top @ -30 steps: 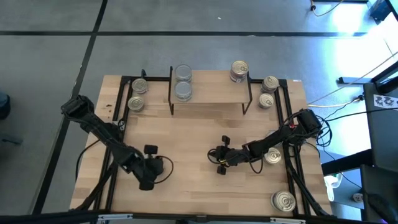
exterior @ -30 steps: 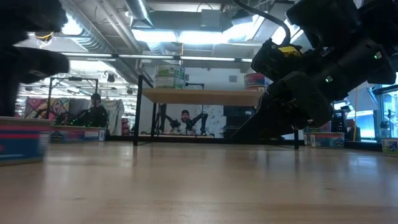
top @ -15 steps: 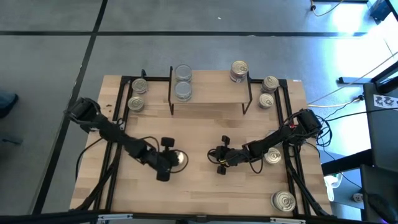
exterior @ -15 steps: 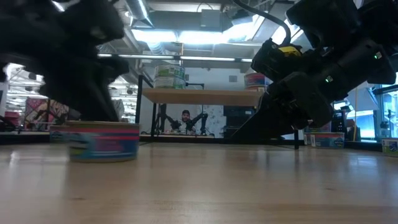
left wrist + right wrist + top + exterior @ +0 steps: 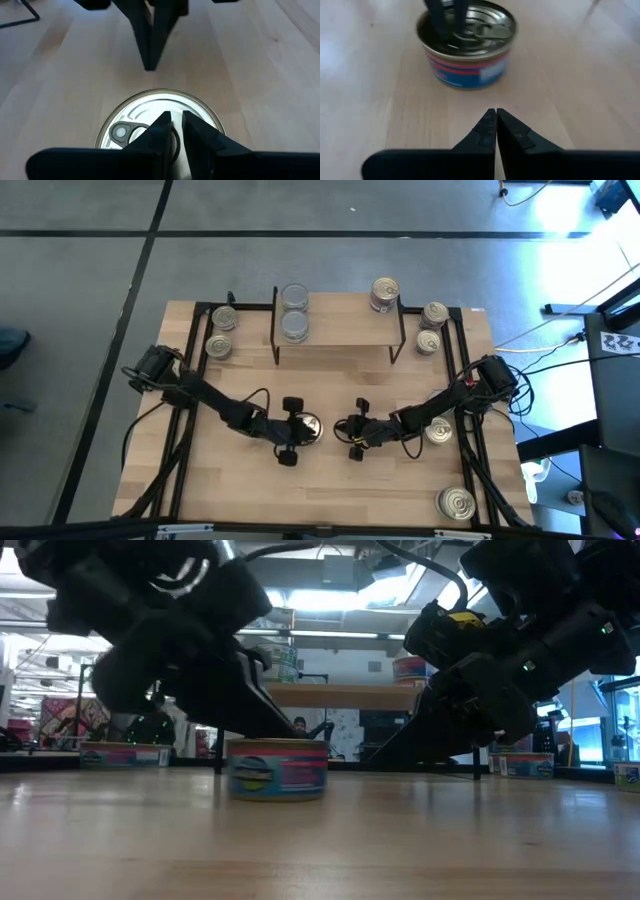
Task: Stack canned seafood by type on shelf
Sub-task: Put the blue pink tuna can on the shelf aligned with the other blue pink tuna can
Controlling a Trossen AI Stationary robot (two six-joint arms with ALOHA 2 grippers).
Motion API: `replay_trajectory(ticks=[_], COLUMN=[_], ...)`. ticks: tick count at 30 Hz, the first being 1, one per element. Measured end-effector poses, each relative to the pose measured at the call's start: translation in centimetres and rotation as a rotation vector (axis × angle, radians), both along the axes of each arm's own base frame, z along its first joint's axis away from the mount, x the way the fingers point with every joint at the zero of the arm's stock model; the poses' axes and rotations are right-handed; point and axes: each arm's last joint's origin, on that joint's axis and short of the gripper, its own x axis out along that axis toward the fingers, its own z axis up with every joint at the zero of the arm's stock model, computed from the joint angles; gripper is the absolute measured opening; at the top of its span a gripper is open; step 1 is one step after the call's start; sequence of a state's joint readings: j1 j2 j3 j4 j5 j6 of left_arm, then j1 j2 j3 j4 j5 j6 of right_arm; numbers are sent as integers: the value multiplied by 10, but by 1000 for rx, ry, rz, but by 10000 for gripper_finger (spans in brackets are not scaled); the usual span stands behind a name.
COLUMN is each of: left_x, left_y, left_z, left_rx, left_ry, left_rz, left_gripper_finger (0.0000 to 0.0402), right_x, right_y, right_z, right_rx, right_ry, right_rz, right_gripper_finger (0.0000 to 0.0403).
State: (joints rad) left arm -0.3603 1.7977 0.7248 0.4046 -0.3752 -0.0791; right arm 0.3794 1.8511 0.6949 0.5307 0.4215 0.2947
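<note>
Two tins [image 5: 221, 331] sit on the bench [image 5: 320, 490] at far left, outside the shelf [image 5: 335, 320] legs. Left pincer [image 5: 298, 429] is low at bench centre, fingers nearly together over the lid of a can [image 5: 277, 768] with a pull ring; whether they pinch the ring or only press on the lid cannot be told. Shelf carries two silver-lidded tins [image 5: 294, 312] at its left end and a gold-lidded stack [image 5: 385, 293] at right. Right pincer [image 5: 350, 430] lies just beside the centre can, fingers together, empty. More tins [image 5: 430, 327] rest right of the shelf, another [image 5: 456, 502] at the near right corner.
</note>
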Motion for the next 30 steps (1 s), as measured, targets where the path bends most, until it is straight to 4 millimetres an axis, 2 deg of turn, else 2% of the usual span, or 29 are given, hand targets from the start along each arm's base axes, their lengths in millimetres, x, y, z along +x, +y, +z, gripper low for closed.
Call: replay_trajectory(ticks=[8,14,19,24,27,30], left_x=[15,21,9,-18,-34,-46], left_y=[2,1,9,15,14,9], left_z=[-4,16,50,82,89,83], left_rx=[-21,66,125,92,43,19], left_ry=[-93,-134,-81,-16,52,136], left_rz=[17,-25,52,80,117,140], left_gripper_finger=[47,58,115,182,205,215], right_x=[0,-2,-4,-5,-2,3], right_y=[1,0,-1,-1,0,2], right_z=[0,0,9,24,34,44], right_rx=[66,60,58,61,62,75], right_ry=[0,18,26,-17,-93,-211], right_rz=[-18,-19,-21,-9,11,30], right_gripper_finger=[14,14,14,14,14,14])
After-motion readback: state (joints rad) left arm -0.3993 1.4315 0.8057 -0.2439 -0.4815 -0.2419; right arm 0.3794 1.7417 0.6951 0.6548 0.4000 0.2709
